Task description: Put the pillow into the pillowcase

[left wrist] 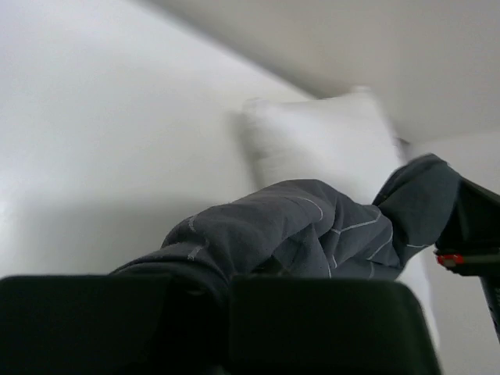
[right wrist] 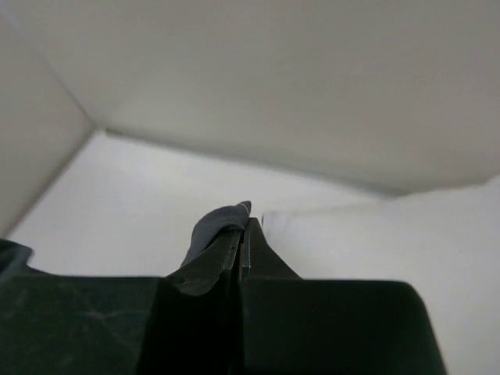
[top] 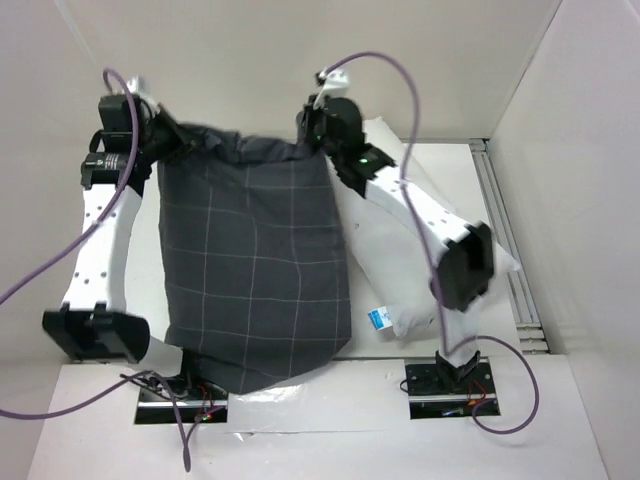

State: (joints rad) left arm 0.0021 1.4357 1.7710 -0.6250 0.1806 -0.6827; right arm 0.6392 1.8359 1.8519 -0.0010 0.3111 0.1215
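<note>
The left tool [top: 168, 138] has its fingertips buried in bunched cloth, so the left wrist view does not show its jaws. From above it seems pinched down on the far-left corner of the pillowcase [top: 255, 270]. The right tool [right wrist: 244, 226] is plainer to read. Its two fingers are pressed together on a thin fold of the same dark checked fabric, at the far-right corner of the pillowcase. Between the two tools the far edge of the pillowcase sags in wrinkles. No view looks into the mouth, so what is inside cannot be seen, though the sack looks limp and flat. From that edge it spreads toward the arm bases, and its near end drapes over the front of the worktop [top: 455, 160], hiding part of the left arm's mount. The pillow [top: 410, 270] lies outside the sack, on the worktop just to the right of it and slanting from far to near. The right arm crosses over the pillow, and the pillowcase's right edge laps its left side. A small blue-and-white tag [top: 380, 318] shows at its near-left edge. In the left wrist view the pillow is a blurred white shape behind the gathered fabric.
</note>
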